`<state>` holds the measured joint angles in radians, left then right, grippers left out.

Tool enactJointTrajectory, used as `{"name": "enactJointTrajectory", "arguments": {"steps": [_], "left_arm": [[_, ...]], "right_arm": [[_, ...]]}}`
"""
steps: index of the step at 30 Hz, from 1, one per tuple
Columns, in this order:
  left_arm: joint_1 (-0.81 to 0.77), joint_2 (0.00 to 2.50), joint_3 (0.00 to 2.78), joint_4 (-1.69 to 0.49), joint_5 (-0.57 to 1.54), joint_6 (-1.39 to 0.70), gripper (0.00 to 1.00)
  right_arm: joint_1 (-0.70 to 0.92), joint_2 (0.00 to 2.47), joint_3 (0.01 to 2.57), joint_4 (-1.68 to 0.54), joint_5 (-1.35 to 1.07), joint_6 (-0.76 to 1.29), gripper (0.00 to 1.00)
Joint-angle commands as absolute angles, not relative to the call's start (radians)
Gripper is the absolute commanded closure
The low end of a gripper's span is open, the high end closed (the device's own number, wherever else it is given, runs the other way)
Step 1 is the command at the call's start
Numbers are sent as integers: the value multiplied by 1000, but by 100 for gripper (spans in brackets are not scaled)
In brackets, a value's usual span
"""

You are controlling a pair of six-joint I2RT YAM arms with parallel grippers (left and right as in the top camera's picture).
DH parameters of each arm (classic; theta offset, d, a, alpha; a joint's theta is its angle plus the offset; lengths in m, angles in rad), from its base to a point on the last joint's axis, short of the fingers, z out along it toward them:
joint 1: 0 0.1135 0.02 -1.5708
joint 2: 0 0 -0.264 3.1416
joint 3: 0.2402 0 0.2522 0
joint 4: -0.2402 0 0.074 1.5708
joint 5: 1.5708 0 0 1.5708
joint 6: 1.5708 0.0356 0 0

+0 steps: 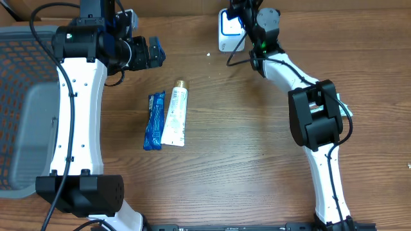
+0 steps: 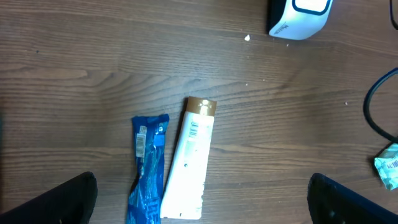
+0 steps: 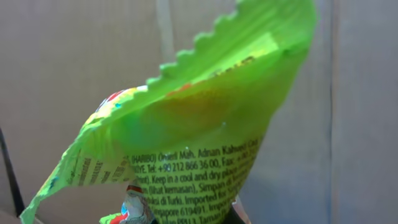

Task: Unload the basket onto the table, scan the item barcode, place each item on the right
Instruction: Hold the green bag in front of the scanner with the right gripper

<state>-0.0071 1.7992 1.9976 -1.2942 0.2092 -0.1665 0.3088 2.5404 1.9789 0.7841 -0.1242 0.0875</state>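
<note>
My right gripper (image 3: 186, 216) is shut on a bright green snack packet (image 3: 217, 124) with small printed text, which fills the right wrist view; no barcode shows there. In the overhead view the right gripper (image 1: 243, 18) hovers at the far edge, right beside the white barcode scanner (image 1: 226, 29), and the packet is out of the frame. The scanner (image 2: 298, 15) also sits at the top right of the left wrist view. My left gripper (image 1: 154, 52) is open and holds nothing, its fingertips (image 2: 68, 199) spread wide above the table.
A white tube with a gold cap (image 1: 174, 115) and a blue wrapped bar (image 1: 154, 120) lie side by side mid-table; the tube (image 2: 189, 158) and bar (image 2: 148, 168) lie below my left gripper. A grey mesh basket (image 1: 26, 96) stands at the left. A black cable (image 2: 373, 106) loops at right.
</note>
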Motion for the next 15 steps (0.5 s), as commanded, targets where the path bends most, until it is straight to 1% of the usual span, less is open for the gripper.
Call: {"name": "enactJointTrajectory", "arguments": {"steps": [1, 12, 15], "left_arm": [[-14, 1806, 1997, -1294, 217, -180, 0], [-14, 1806, 1997, -1294, 217, -180, 0], [-14, 1806, 1997, -1293, 217, -180, 0]], "right_arm": [[311, 2581, 2024, 770, -160, 157, 96], [327, 2609, 2024, 655, -204, 156, 96], [327, 2609, 2024, 656, -203, 144, 96]]}}
